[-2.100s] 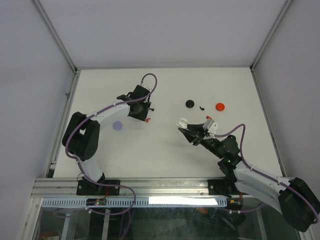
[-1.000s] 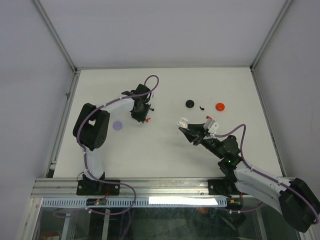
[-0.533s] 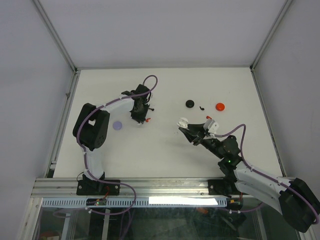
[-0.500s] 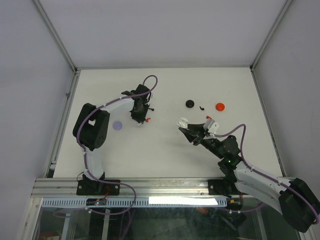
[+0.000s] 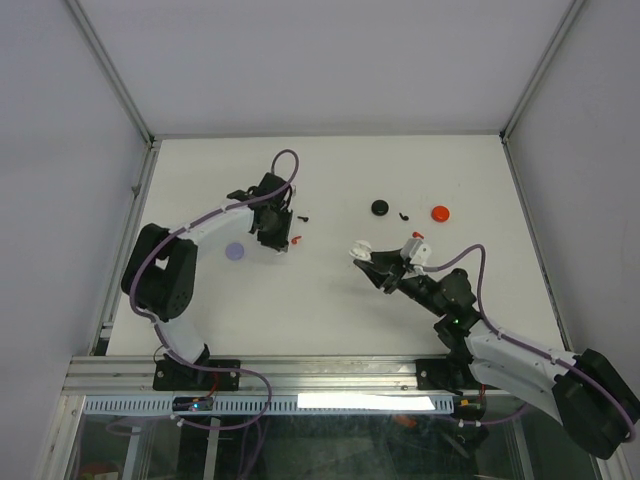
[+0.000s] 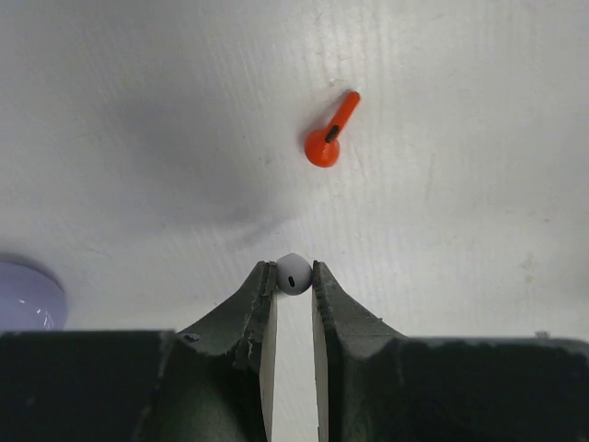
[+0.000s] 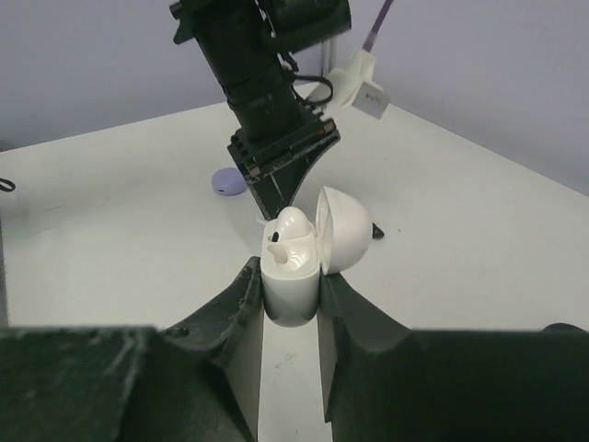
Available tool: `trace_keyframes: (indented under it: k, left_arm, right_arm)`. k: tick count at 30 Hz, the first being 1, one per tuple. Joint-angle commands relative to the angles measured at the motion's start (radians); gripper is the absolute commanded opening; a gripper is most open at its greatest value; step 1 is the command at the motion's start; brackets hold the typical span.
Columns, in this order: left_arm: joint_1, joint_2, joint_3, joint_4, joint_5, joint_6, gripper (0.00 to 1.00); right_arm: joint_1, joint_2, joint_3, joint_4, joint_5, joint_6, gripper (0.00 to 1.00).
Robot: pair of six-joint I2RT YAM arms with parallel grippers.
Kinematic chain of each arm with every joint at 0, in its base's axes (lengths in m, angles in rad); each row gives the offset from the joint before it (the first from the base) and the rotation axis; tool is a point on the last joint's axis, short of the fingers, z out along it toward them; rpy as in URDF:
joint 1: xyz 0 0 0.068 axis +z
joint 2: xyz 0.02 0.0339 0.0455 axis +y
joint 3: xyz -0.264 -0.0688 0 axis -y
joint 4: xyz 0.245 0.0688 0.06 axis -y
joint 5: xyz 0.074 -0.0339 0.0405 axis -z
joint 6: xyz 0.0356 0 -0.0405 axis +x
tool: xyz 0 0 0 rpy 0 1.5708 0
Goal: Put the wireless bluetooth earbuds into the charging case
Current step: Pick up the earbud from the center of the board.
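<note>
A white earbud (image 6: 294, 273) is pinched between the tips of my left gripper (image 6: 294, 267), which is shut on it just above the table. A red earbud (image 6: 329, 134) lies loose on the table beyond it. In the top view the left gripper (image 5: 277, 244) is at centre left, with the red earbud (image 5: 296, 238) beside it. My right gripper (image 7: 291, 281) is shut on the white charging case (image 7: 293, 281). The case's lid (image 7: 343, 221) is hinged open, and one white earbud (image 7: 293, 228) sits inside. In the top view the case (image 5: 359, 249) is held mid-table.
A lavender case (image 5: 235, 252) lies left of the left gripper. A black case (image 5: 380, 207), a black earbud (image 5: 403, 215) and a red case (image 5: 440, 212) lie at the back right. Another small black earbud (image 5: 304, 216) lies near the left wrist.
The left gripper has closed on the white earbud and its arm has swung, elbow moving left. The right arm with the open case has shifted slightly left.
</note>
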Motion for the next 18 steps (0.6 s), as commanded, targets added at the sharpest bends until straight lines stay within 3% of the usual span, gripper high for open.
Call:
trace_keyframes:
  k: [1,12,18]
  left_arm:
    - [0.004,-0.152,-0.029,0.105,0.077,-0.095,0.08]
    - [-0.027,-0.524,-0.212,0.358,0.180,-0.276,0.07]
    - [-0.111,-0.666,-0.310,0.536,0.202,-0.349,0.07]
  right_arm:
    - [0.010,0.023,0.052,0.088,-0.020,0.012,0.00]
    - [0.029,0.135,0.094,0.206,-0.030,0.001,0.00]
    - [0.042,0.221,0.118,0.307,-0.048,-0.005,0.00]
